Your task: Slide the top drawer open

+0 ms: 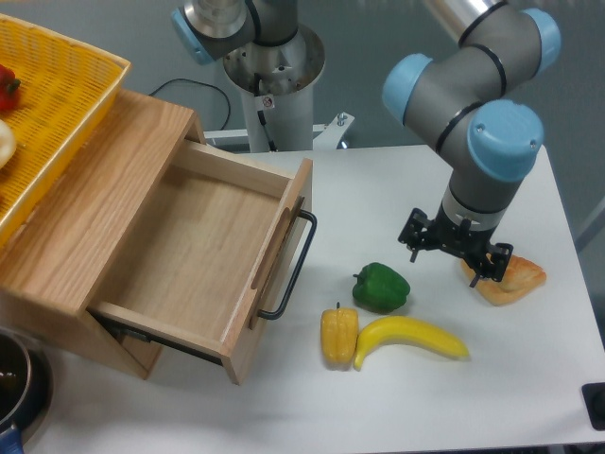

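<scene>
Lying nearest on the white table (492,397) are one banana (412,339) and one yellow pepper (338,336), touching at the banana's left end, with one green pepper (381,287) just behind. The top drawer (203,260) stands pulled well out of the oak cabinet (90,203), bare inside, with its one black bar handle (291,267) facing the fruit. The gripper (454,257) hangs by one pastry (506,276), fingers spread apart and holding nothing. One yellow basket (52,104) sits atop the cabinet.

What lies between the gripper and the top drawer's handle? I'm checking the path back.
In the camera view, only bare white table; the green pepper sits just below the line from gripper to top drawer.
</scene>
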`<action>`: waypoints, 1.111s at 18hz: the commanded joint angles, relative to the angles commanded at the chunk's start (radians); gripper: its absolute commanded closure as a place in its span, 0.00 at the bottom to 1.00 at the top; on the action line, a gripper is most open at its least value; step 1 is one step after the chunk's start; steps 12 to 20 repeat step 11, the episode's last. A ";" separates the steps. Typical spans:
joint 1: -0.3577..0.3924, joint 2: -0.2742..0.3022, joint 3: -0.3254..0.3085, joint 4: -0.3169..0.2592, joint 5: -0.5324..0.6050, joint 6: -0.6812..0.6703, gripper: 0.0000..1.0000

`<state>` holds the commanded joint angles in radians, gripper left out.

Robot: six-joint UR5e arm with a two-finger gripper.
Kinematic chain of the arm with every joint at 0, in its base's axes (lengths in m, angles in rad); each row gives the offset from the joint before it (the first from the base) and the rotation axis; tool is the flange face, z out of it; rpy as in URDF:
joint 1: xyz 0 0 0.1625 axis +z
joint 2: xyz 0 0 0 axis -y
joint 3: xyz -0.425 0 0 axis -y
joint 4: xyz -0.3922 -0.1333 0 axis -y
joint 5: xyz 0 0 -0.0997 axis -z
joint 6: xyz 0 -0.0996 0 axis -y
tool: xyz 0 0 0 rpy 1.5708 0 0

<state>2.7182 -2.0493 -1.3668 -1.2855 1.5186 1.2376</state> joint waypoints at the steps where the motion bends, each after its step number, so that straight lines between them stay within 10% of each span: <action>1: 0.006 -0.008 0.003 0.000 0.000 0.023 0.00; 20: 0.040 -0.051 0.031 0.002 0.025 0.172 0.00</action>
